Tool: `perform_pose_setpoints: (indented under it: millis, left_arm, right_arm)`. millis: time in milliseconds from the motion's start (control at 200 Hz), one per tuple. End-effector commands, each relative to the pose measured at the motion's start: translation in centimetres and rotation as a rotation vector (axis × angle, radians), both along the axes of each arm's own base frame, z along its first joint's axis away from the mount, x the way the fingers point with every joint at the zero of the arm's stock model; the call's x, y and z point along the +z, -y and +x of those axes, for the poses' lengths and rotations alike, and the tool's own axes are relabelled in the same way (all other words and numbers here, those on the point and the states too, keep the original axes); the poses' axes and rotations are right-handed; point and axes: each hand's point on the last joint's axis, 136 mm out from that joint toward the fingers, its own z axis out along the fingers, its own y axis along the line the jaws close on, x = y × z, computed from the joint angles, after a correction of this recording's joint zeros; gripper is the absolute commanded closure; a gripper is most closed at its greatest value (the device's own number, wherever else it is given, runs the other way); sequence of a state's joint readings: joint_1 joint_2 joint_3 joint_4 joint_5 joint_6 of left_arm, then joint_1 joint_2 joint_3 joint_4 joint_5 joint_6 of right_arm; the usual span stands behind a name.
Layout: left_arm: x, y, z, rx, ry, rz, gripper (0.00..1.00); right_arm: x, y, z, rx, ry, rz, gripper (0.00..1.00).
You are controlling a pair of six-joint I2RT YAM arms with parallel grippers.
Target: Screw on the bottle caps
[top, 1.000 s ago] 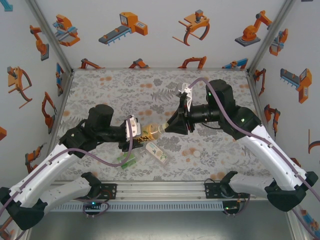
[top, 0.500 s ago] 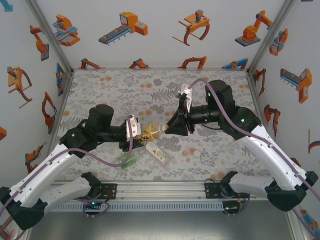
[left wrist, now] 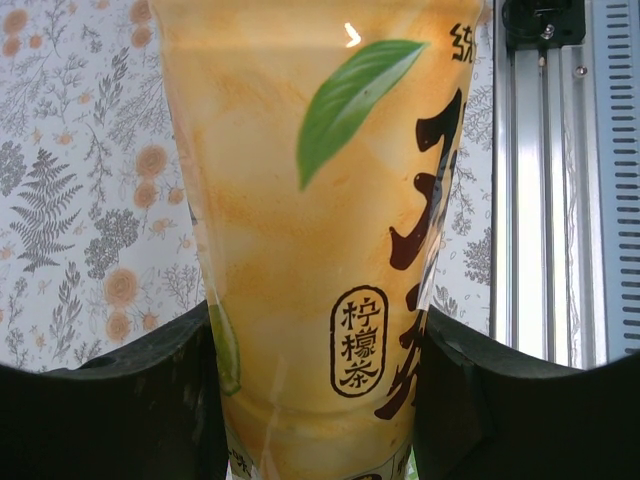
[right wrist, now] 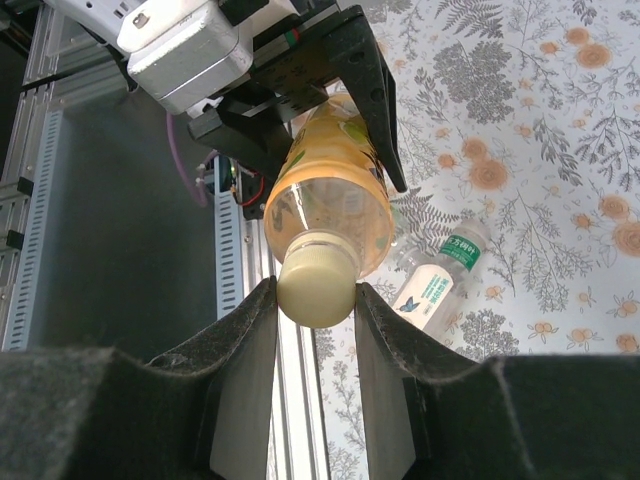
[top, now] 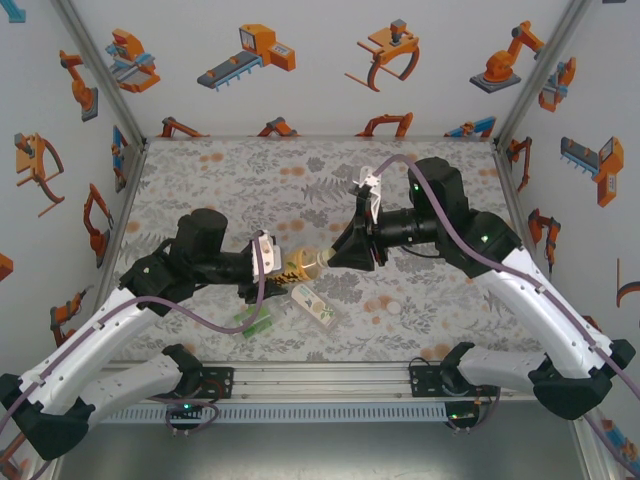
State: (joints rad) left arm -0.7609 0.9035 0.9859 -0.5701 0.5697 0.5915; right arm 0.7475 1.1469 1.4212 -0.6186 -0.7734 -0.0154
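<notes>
Nearest my bases, the green bottle (top: 255, 320) lies on the bench (top: 200, 170) at about 7 o'clock of centre. The white bottle (top: 316, 306) lies just beside it toward 3, its long axis running 10 to 4. A loose cap (top: 393, 308) sits apart at 4 o'clock. I cannot tell whether either lying bottle is capped, so I judge both are left to do. Beyond them, mid-bench, the left claw (left wrist: 315, 320) is clamped on the amber bottle (left wrist: 310, 230), holding it off the bench. Its long axis runs 9 to 3, neck pointing at 3. There the right claw (right wrist: 315, 293) pinches narrow on the cap (right wrist: 317, 280), which is seated on the mouth. I judge this first cap is mid-screwing; how tight, I cannot say.
</notes>
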Motion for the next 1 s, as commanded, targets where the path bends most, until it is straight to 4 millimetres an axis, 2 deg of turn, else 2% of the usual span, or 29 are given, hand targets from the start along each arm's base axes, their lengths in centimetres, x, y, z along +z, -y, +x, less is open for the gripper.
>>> perform_pose_setpoints:
  millis: [0, 646, 851, 996]
  left_arm:
    - [0.6, 0.2, -0.7, -0.039, 0.014, -0.029, 1.00]
    - [1.2, 0.4, -0.4, -0.021, 0.019, -0.060, 1.00]
    - [1.3, 0.4, -0.3, -0.015, 0.022, -0.062, 1.00]
    - [1.2, 0.4, 0.3, 0.014, 0.032, -0.058, 1.00]
  right_arm:
    - [0.6, -0.1, -0.5, 0.012, 0.000, 0.005, 1.00]
    - [-0.2, -0.7, -0.8, 0.017, -0.021, -0.019, 1.00]
    - [-0.7, -1.0, -0.6, -0.012, -0.098, -0.034, 1.00]
    - [-1.2, -0.9, 0.1, -0.098, -0.175, -0.036, 1.00]
